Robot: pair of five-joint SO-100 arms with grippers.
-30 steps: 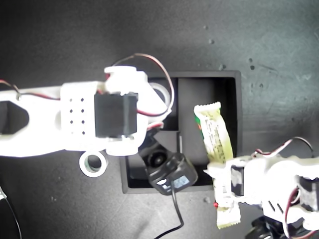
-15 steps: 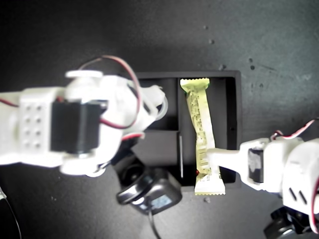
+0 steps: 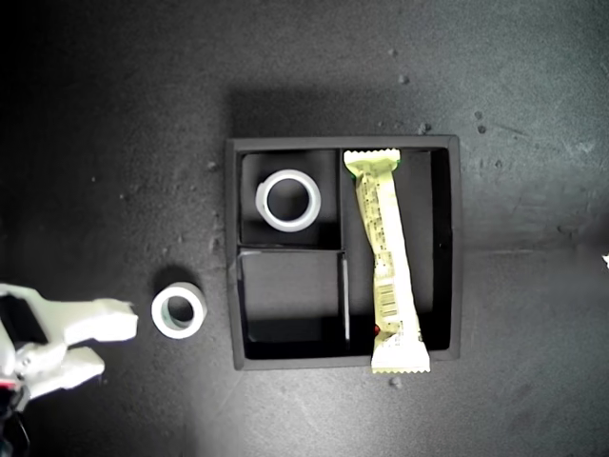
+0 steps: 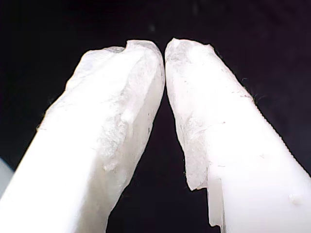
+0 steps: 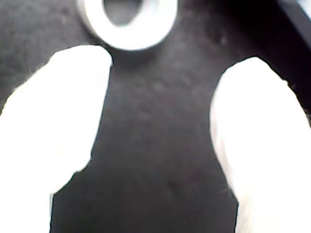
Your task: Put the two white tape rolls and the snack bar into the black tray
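Square matte black tray (image 3: 457, 248): long pale yellow-cream snack bar (image 3: 385, 257) in long compartment, one crimped end over the wall. Wider white tape roll (image 3: 288, 200) in a small compartment. Second white roll, greenish-grey core (image 3: 178, 310), on dark table (image 3: 114, 143) beside tray. My second gripper (image 3: 107, 343) released, near that roll. My first gripper (image 4: 165, 51) clenched, empty.

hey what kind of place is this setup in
Likely a lab or hobby bench for robot practice: a speckled dark tabletop, a black tray for sorting a snack bar and tape rolls, and my second gripper at the edge.
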